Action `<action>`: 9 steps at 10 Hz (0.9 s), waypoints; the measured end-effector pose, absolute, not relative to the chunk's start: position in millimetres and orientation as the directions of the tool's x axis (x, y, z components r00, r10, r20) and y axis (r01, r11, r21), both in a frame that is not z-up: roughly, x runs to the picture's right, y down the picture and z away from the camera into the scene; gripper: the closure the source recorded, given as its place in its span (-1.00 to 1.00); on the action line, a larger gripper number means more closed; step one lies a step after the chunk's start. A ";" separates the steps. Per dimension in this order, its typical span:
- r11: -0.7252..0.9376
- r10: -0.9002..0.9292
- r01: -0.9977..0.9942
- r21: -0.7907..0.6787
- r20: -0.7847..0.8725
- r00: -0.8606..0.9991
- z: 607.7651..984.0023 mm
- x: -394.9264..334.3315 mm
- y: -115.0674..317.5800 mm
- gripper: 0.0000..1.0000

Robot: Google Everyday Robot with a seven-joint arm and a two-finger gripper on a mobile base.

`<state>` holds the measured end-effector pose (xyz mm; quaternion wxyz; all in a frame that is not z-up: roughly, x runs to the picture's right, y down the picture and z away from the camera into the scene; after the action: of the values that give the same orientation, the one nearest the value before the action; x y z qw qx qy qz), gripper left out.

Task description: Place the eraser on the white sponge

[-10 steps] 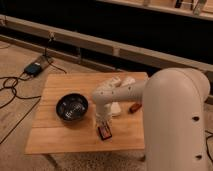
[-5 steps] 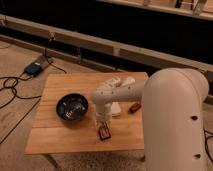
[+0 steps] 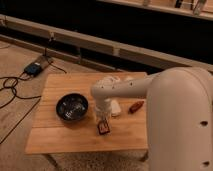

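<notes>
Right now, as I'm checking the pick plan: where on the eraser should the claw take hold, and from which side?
Take the eraser across its narrower width, on the two long edges, probably coming straight down from above. It is flat and now off the table, so only its thin sides offer purchase. The claw already holds it, at the arm's end.

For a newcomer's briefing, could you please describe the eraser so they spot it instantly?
Just above the wooden table, look right of the dark bowl, in the gripper. The eraser is flat and black with orange-red markings, unlike the glossy reddish-brown piece.
</notes>
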<state>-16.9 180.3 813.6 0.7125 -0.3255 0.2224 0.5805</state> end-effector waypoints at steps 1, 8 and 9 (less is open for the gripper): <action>0.118 0.693 -0.972 -0.202 -0.684 0.226 809.7 -14.2 167.6 1.00; 0.098 0.736 -0.986 -0.135 -0.657 0.163 823.8 33.4 99.4 1.00; 0.096 0.736 -0.987 -0.129 -0.658 0.158 826.7 38.0 95.8 1.00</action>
<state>38.0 95.8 826.7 0.7063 -0.2827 0.2216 0.6100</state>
